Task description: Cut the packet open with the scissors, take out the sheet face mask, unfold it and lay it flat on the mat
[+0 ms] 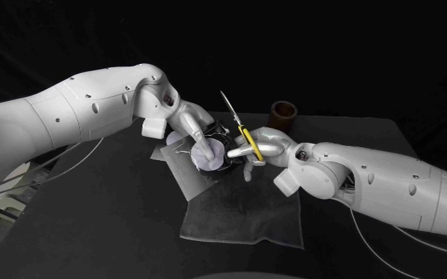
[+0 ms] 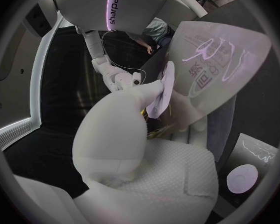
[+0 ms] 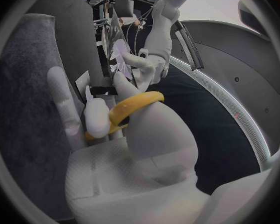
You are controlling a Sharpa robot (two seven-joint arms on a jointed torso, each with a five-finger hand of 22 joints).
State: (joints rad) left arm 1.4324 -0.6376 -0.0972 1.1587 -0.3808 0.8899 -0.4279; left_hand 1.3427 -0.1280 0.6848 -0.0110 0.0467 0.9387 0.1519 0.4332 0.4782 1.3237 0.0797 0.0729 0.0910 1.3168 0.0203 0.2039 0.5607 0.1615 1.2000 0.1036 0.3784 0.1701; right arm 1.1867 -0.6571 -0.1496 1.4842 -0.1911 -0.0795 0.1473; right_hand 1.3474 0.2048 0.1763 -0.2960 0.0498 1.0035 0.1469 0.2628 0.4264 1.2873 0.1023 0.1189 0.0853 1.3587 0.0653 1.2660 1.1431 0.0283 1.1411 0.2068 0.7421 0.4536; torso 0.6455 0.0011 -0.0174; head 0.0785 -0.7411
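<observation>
Head view, reading left to right across the mat: my left hand hangs over the mat's far left corner. Its fingers are pinched on the packet, which it holds up off the mat. I judge that is to offer the blades a free edge with nothing under it.

Just to the right, over the mat's far edge, the scissors point up and away, close beside the packet. I cannot tell whether they touch it, or whether the blades are parted. My right hand is clamped on them with fingers through the yellow handles, ready, I think, to work the blades.

Beyond the mat's far right corner stands a brown cylinder, well apart from the work. I see no cut in the packet, so I take cutting as the step in hand.
</observation>
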